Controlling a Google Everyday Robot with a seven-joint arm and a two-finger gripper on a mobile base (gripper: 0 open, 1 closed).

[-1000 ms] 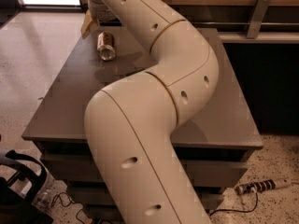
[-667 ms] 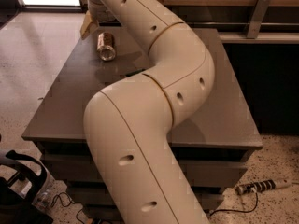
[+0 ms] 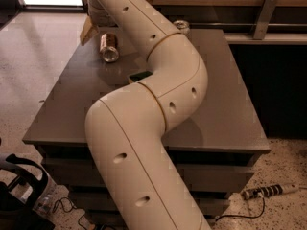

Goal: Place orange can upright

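The orange can (image 3: pixel 109 47) lies on its side at the far left of the dark grey table (image 3: pixel 225 104), with one shiny silver end facing the camera. My gripper (image 3: pixel 89 28) is at the table's far left edge, just left of and behind the can. Only a tan part of it shows past my arm. My big cream arm (image 3: pixel 158 80) crosses the middle of the view and hides much of the table.
The top of a second can (image 3: pixel 181 26) peeks out behind the arm at the table's far edge. A small green object (image 3: pixel 140 75) shows beside the arm. A power strip (image 3: pixel 268 191) lies on the floor at the right, and dark gear (image 3: pixel 19 190) at the lower left.
The arm's elbow has drawn a little to the left, uncovering the small green object. The orange can has not moved.
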